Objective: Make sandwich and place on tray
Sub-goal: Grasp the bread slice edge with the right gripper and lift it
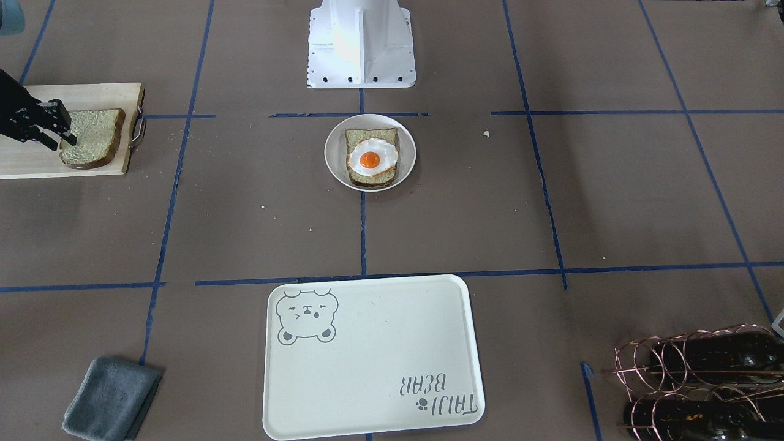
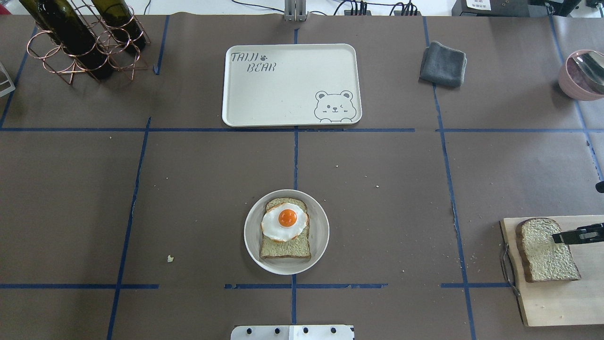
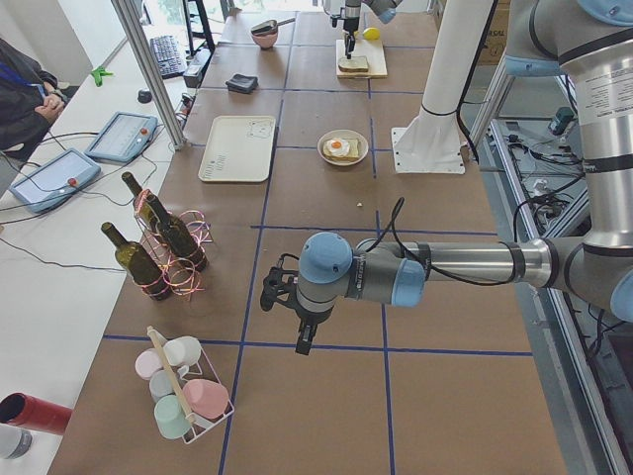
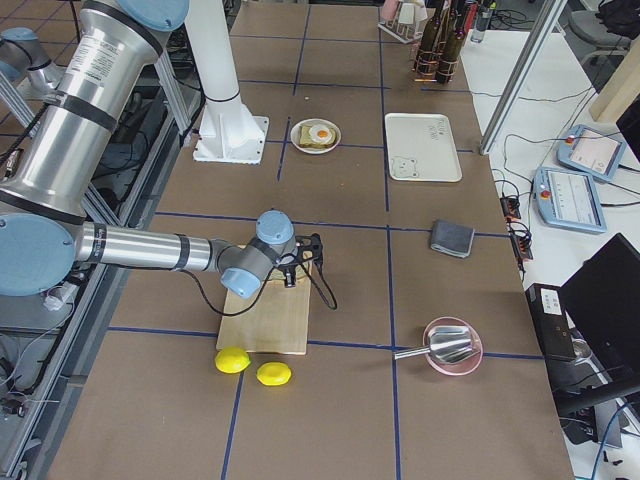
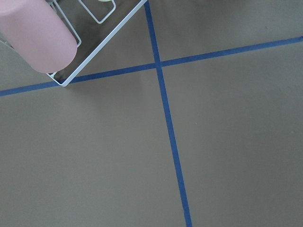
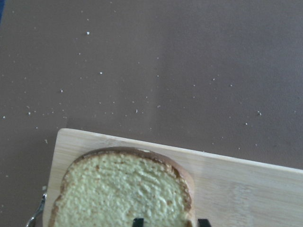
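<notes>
One greenish-tan bread slice (image 1: 92, 138) lies flat on the pale wooden cutting board (image 1: 37, 165). It also shows in the overhead view (image 2: 545, 252) and the right wrist view (image 6: 123, 189). My right gripper (image 1: 61, 131) (image 2: 559, 236) (image 6: 170, 222) is open just over that slice's edge, one fingertip over the bread and one over the board. The other slice (image 2: 285, 248), with the fried egg (image 2: 284, 223) on top, sits on the round white plate (image 2: 321, 236). The tray (image 2: 283, 89) has nothing on it. My left gripper (image 3: 297, 317) hovers far off; I cannot tell whether it is open or shut.
A grey cloth (image 2: 443, 63) lies to the right of the tray. A copper rack with wine bottles (image 2: 80, 38) stands at the far left. A pink bowl with a spoon (image 2: 583, 75) is at the far right. Two lemons (image 4: 232, 360) lie past the board. A cup rack (image 3: 183, 391) is near the left gripper.
</notes>
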Controlling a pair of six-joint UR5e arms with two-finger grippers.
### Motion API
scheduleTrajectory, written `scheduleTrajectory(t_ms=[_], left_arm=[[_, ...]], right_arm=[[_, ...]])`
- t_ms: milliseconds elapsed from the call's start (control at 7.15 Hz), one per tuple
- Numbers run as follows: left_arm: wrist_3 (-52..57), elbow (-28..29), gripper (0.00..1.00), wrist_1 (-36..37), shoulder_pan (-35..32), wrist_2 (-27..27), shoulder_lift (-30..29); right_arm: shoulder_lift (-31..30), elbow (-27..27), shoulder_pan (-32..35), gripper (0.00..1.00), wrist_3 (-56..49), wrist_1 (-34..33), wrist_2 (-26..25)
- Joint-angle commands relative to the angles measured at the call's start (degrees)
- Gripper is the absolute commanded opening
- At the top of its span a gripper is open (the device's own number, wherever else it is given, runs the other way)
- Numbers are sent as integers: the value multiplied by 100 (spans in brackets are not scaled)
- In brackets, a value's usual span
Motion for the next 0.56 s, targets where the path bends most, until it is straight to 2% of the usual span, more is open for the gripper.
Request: scheduleTrajectory(t_ms=[0,420], left_arm=[[9,0,100,0,0,0,0],[0,0,100,0,0,0,0]], right_arm=[[1,-62,-23,47,1,1,-1],[35,-62,-58,46,10,1,7]])
